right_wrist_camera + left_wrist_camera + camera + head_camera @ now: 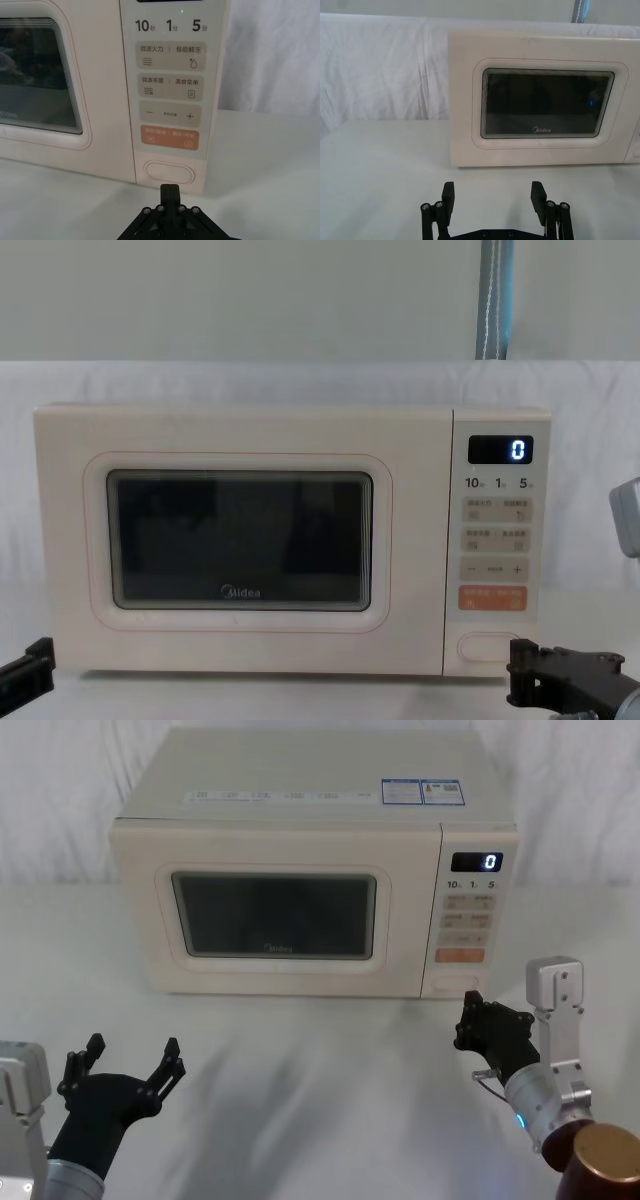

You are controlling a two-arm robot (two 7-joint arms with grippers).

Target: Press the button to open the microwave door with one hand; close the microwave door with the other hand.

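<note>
Black jaws on your right gripper [169,192] are pinched together into one blunt tip, grasping nothing, and that tip sits just in front of the button [169,173], low on the control panel and under the orange key [169,138]. In the head view the same gripper [472,1018] hovers near the microwave's lower right corner, not yet touching.

Your left gripper [492,197] is spread wide and empty, low over the table, facing the door [547,102] from well back; the head view puts it [130,1060] at the near left.

My read on handling: the button is hard plastic on a spring latch, so push it straight in with the closed tip, square to the face, near its middle. A glancing push may slide off the smooth rounded cap or stray up onto the orange key. The door looks stiff and light on its hinge, with glossy, slippery skin. Since it is flush and shut now, there is nothing to grip. To close it, push flat on the frame near the edge by the panel.

White cloth covers the table [330,1090], and the microwave [300,790] stands on it. It may creep back under a hard shove. More white cloth drapes the wall behind, and a blue-grey post [495,300] rises beyond it.
</note>
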